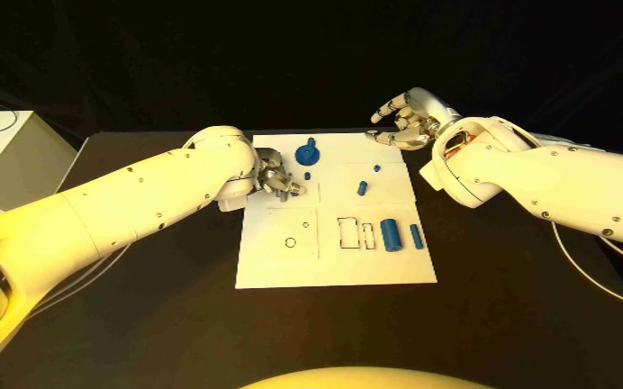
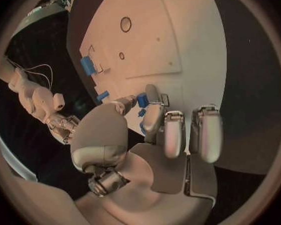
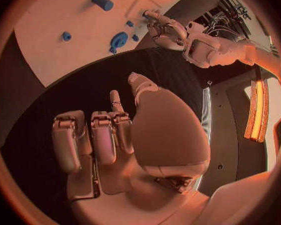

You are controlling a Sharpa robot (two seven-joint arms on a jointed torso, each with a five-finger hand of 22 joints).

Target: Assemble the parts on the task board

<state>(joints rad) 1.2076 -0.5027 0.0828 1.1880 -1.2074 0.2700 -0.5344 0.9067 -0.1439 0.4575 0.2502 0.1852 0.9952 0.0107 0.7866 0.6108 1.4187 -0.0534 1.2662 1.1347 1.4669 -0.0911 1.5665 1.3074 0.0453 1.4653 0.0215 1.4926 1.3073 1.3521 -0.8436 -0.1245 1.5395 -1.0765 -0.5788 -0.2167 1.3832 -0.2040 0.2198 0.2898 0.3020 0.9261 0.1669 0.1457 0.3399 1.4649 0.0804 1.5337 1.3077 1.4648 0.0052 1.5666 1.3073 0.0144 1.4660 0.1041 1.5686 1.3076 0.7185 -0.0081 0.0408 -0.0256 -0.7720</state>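
Left arm [image 1: 130, 204] is nearest the head camera, coming in over the table's left side and reaching to the left edge of the task board [image 1: 331, 258]. Left hand [image 1: 275, 179] sits over the board's upper-left area, fingers curled in close together. Left wrist view: thumb and a finger pinch a small blue part [image 2: 142, 100] at the fingertips; other fingers [image 2: 205, 132] lie straight and side by side over the board.

Task board is a white plate in the middle of the black table [image 1: 156, 335]. On it:
- round blue part with a stub [image 1: 308, 153] near the top edge, just right of the left hand
- small blue piece [image 1: 364, 188] mid-board, tiny one [image 1: 376, 167] just above it
- lower right row: rectangular outline slot [image 1: 348, 232], then a narrower outline slot [image 1: 369, 230], a larger blue cylinder [image 1: 392, 235], a slimmer blue bar [image 1: 417, 236], lying side by side, apart from each other
- two small ring marks [image 1: 291, 243] lower left

Right hand [image 1: 402, 121] is off the board, above its top right corner, over black table. Fingers loosely curled, apart, nothing in them; right wrist view confirms the empty palm [image 3: 159, 135] with fingers [image 3: 103, 137] bent partway. That view also shows the round blue part [image 3: 118, 39] and a blue cylinder [image 3: 103, 2] on the board, with the left hand [image 3: 165, 30] beside them.

Right arm [image 1: 546, 177] runs in from the right edge, clear of the board.
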